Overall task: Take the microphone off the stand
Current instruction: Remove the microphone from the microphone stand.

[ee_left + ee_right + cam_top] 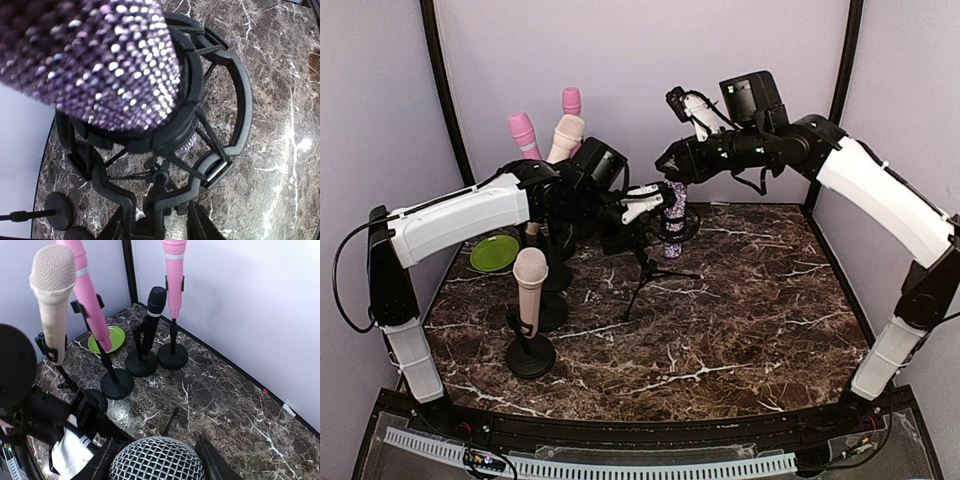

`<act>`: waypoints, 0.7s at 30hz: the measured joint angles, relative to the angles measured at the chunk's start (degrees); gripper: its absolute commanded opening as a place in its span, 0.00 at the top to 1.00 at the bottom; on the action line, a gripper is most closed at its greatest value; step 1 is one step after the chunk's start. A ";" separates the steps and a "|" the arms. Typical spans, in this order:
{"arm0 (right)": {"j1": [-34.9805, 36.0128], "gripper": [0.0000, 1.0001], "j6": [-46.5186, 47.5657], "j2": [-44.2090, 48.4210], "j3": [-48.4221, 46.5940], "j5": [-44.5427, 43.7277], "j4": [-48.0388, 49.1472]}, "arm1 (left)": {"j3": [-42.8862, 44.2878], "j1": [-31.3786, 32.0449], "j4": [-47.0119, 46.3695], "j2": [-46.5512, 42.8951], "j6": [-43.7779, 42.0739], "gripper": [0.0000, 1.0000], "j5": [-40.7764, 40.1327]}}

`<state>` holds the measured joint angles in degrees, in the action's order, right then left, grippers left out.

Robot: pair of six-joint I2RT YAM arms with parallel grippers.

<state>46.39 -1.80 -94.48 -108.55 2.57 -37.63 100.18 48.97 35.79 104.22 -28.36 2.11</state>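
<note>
While the left pincer (658, 208) sits at the shock mount (235, 100), grip impossible to tell, the right pincer (676, 175) clasps the upright glitter microphone (674, 222) by its mesh head (157, 460) from above.

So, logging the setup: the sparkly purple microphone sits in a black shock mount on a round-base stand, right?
No: the top view shows the stand on tripod legs, not a round base. The sparkly purple microphone does sit in a black shock mount.
</note>
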 measured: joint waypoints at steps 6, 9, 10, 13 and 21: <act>0.74 0.62 -3.43 -9.11 -11.61 -6.29 -4.92 | 1.40 -0.46 0.52 1.53 0.57 1.00 -3.15; 1.05 0.61 -2.73 -10.95 -12.33 -6.21 -5.14 | 1.31 -0.72 1.42 2.56 0.48 1.00 -4.57; 1.05 0.61 -2.12 -11.08 -12.07 -5.99 -5.20 | 1.27 -0.70 1.42 2.91 0.42 1.00 -4.74; 0.94 0.61 -0.74 -10.93 -11.21 -4.85 -5.05 | 1.27 -0.70 1.51 3.26 0.26 1.00 -4.50; 0.28 0.61 1.33 -6.05 -4.92 -0.83 -2.05 | 1.49 -0.57 1.57 3.56 -1.18 1.00 -3.23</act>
<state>46.68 -0.47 -100.53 -113.47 1.74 -39.68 101.67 48.40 37.36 107.79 -29.54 -1.13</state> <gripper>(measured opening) 0.489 0.370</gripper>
